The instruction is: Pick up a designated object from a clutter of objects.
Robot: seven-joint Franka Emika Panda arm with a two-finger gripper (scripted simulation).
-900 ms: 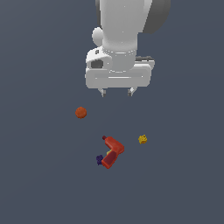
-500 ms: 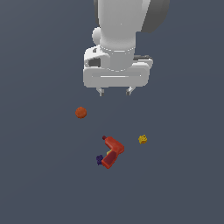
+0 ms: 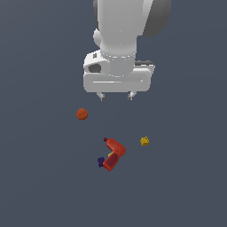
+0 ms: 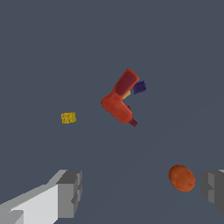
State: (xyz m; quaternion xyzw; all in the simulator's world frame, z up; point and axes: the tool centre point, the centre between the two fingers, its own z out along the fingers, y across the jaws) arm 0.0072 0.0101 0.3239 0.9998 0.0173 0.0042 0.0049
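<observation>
Bare grey floor, five small things scattered on it, and the arm hanging above with nothing taken yet.

Going left to right in the exterior view: the orange-red ball (image 3: 81,114) lies off to that view's left of the gripper (image 3: 116,95) and just below it; the tiny dark purple piece (image 3: 101,161) sits touching the handle end of the red drill (image 3: 114,154); the drill itself lies flat almost straight under the gripper but well apart from it, dark tip pointing back toward the arm; the yellow lumpy piece (image 3: 144,141) rests near the drill on the far side. The gripper's fingers (image 4: 70,192) stand spread wide and empty. By my reckoning the descent, the grasp and the lift all remain.
</observation>
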